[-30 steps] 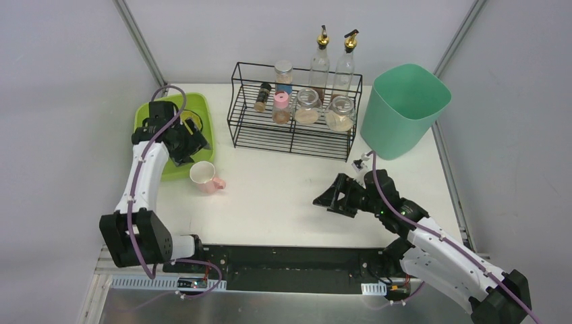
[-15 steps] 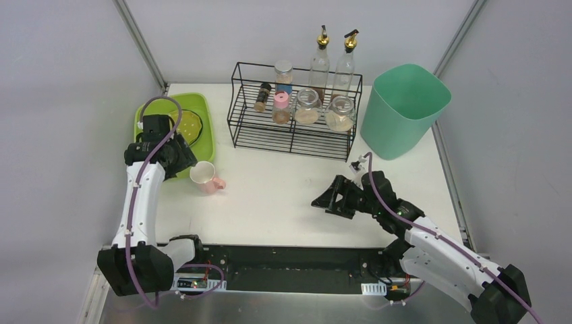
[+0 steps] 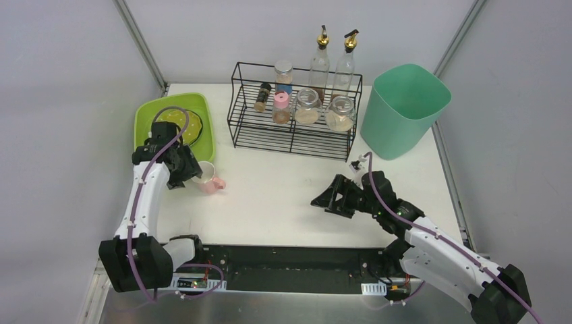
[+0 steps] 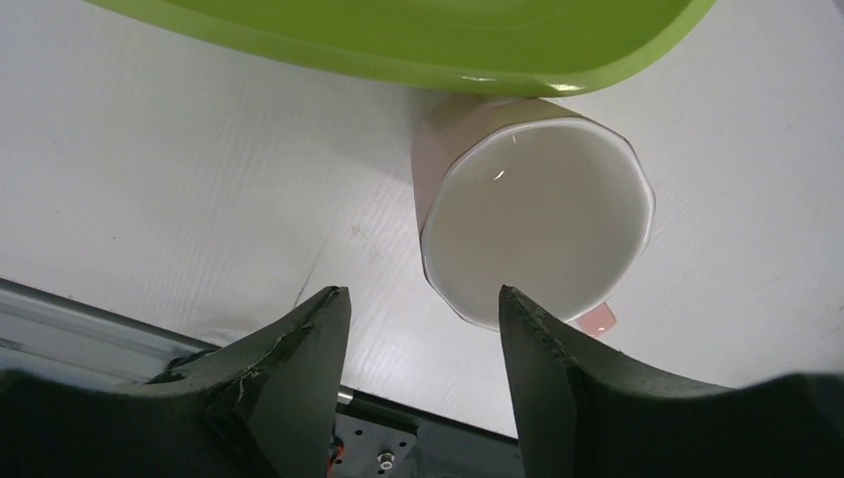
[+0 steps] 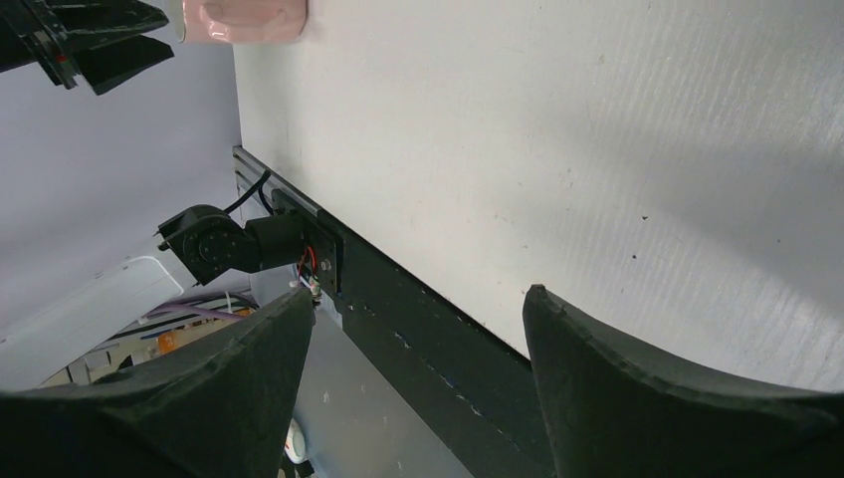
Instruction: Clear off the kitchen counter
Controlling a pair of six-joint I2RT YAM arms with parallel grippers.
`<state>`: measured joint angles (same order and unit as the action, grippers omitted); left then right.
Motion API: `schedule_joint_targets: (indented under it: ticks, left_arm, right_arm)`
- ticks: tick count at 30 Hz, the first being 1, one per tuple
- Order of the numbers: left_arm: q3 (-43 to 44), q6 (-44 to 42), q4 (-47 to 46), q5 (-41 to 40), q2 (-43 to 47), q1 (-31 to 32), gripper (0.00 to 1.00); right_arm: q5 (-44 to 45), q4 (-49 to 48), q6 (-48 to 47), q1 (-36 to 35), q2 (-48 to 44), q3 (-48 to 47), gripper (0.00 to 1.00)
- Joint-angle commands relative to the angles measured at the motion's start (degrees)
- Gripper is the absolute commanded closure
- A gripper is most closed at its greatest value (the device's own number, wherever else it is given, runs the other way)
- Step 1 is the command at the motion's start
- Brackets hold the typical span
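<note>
Kitchen counter (image 3: 283, 196): pink mug (image 3: 202, 177) beside green tub (image 3: 145, 115), left hand (image 4: 423, 297) close.

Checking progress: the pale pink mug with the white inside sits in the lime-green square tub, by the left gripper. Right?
No. The pale pink mug stands on the white counter beside the lime-green square tub, by the left gripper; the left wrist view shows it.

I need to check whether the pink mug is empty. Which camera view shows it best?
The left wrist view: it looks straight into the pink mug, whose white inside is bare. The top external view shows it small, beside the left gripper. The right wrist view catches only its edge at the top.
</note>
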<state>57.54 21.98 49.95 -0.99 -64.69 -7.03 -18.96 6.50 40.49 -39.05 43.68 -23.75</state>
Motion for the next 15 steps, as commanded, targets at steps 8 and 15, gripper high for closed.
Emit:
schedule_joint_targets:
  ticks: [8,15]
  left_arm:
    - [-1.73,0.72,-0.57,0.39,-4.25,3.18,0.44]
    - [-0.63,0.96,-0.5,0.1,-7.08,3.89,0.53]
  right_arm:
    - [-0.73,-4.94,1.37,-0.46,-0.13,1.83,0.19]
    - [-0.47,-5.49,1.89,-0.55,-1.04,3.02,0.19]
